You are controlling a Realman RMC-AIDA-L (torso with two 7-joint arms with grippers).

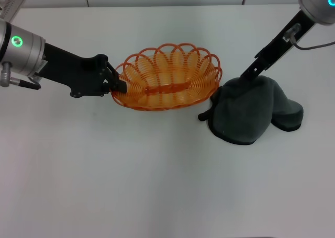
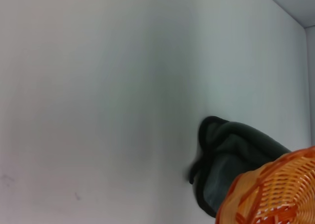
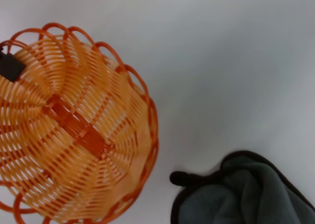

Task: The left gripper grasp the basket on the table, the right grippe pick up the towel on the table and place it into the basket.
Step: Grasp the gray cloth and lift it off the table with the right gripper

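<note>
The orange wire basket (image 1: 168, 80) is held up empty over the middle of the white table (image 1: 131, 175). My left gripper (image 1: 116, 85) is shut on the basket's left rim; one black finger (image 3: 10, 66) shows on that rim in the right wrist view. Just right of the basket, the dark grey towel (image 1: 246, 112) rises in a tent shape, with a lobe trailing to the right. My right gripper (image 1: 245, 76) comes down slanted onto the towel's peak, its fingertips buried in the cloth and pinching it. Both wrist views show the basket (image 2: 275, 194) (image 3: 74, 130) beside the towel (image 2: 231, 155) (image 3: 246, 194).
A small dark loop of the towel's edge (image 1: 203, 115) sticks out toward the basket's right end. Bare white table lies in front of and behind both things. The table's far edge runs along the top of the head view.
</note>
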